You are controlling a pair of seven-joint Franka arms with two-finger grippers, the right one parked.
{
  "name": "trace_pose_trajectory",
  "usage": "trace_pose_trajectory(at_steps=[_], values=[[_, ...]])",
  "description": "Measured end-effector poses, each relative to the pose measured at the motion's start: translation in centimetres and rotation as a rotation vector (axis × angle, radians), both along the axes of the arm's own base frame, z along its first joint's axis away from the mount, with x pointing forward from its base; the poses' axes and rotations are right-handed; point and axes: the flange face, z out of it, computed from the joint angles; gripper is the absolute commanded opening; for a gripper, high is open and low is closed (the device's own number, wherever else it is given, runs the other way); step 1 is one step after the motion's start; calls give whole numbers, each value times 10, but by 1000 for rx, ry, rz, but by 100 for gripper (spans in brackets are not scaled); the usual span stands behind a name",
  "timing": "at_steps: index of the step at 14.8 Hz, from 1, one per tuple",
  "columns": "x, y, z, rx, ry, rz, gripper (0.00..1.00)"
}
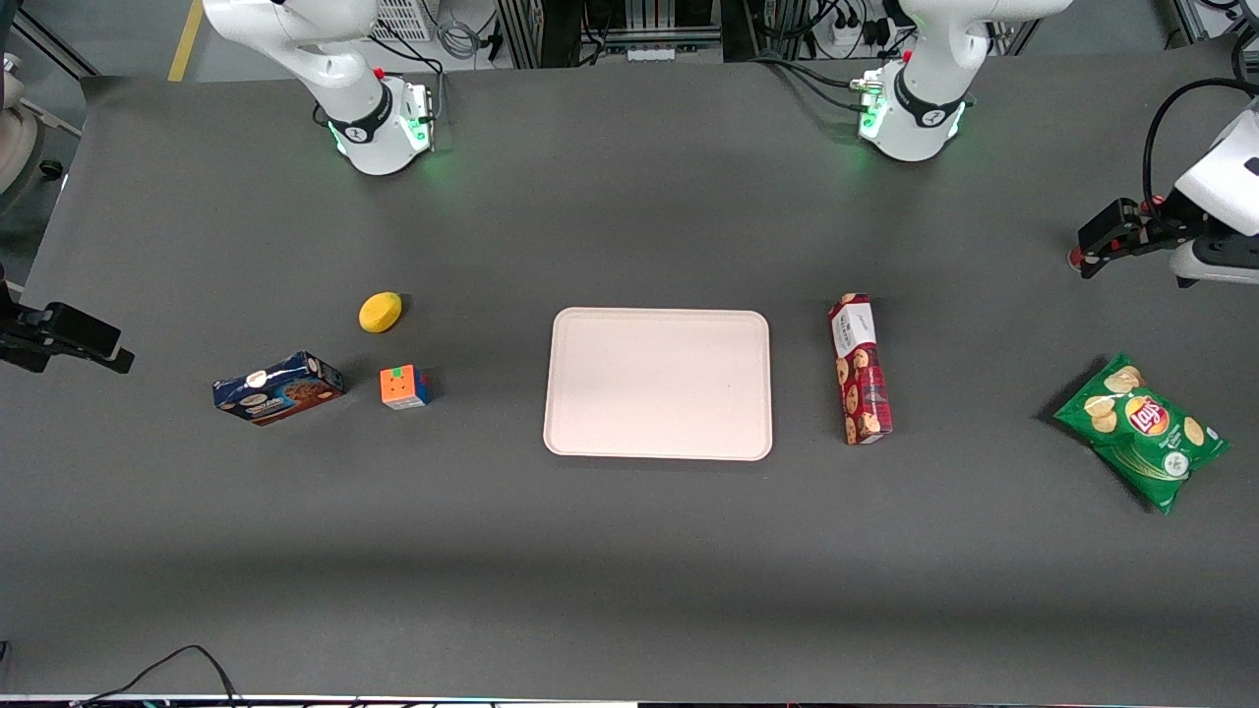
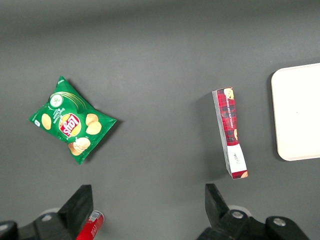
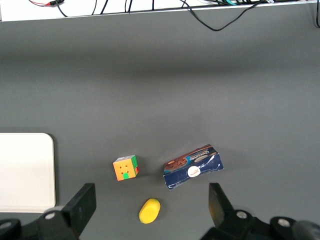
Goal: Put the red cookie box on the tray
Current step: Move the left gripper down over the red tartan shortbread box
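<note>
Lies flat on the desk [image 1: 629, 570] just beside the tray [image 1: 657, 383] toward the working arm's end, red cookie box [image 1: 860, 369] with long axis parallel to the tray's short edge, well apart from the raised, wide-spread, empty hand [image 2: 148, 212].

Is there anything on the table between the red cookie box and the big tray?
No. The front view shows only bare grey table between the red cookie box and the tray. The gripper hangs high above the table, fingers open.

Dark-red cookie-printed red cookie box [image 1: 861, 370]
</note>
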Motion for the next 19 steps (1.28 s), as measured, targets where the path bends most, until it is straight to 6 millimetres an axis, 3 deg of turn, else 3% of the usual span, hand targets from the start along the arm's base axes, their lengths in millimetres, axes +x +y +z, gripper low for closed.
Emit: trace_pose_trajectory(at_steps=[5,7,9,14,17,19], values=[[-1,1,-7,0,18,2,100],[-1,-5,-23,-20,55,-2,100],[4,-15,-57,-41,120,-11,100],[18,-45,-173,-80,161,23,100],[3,-66,-238,-88,123,58,100],[-7,-86,-261,-89,121,72,100]])
